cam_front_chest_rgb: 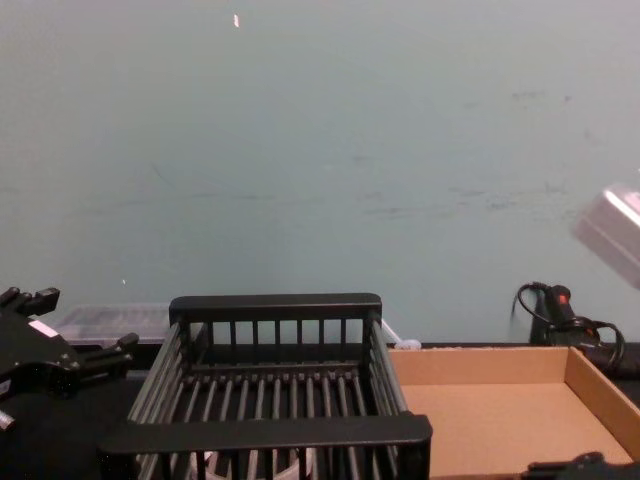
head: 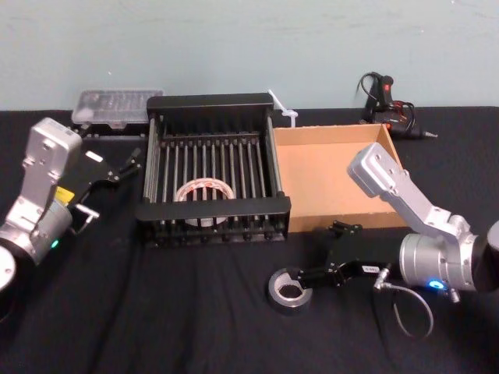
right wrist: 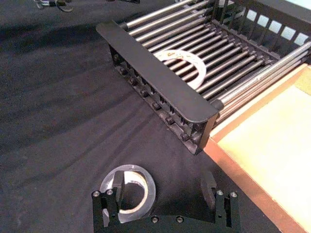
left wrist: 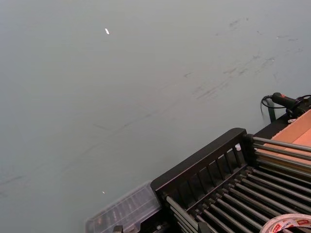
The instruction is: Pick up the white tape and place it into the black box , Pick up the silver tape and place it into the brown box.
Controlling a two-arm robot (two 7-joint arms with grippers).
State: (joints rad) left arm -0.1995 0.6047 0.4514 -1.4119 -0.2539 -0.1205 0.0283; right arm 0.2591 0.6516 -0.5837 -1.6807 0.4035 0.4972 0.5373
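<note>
Head view: the right gripper (head: pixel 306 274) is reaching low over the black tablecloth (head: pixel 195 312) in front of the brown box (head: pixel 327 167), its jaws spread wide and straddling the silver tape (head: pixel 288 291), which is lying flat on the cloth. In the right wrist view, one finger (right wrist: pixel 115 183) is sitting inside the roll's pale core while the other finger (right wrist: pixel 208 187) is standing well outside the ring, so the silver tape (right wrist: pixel 130 190) is not yet being clamped. The white tape (head: pixel 204 192) is lying flat on the slatted floor of the black box (head: pixel 210 210), toward its near wall; the black box is sitting just beside the brown box, to that box's left. The left gripper (head: pixel 132 161) is hovering beside the left wall of the black box, its fingers spread wide and holding nothing. A clear plastic case (head: pixel 117 105) is lying behind the black box, and a black hand tool (head: pixel 386 97) is resting behind the brown box.
</note>
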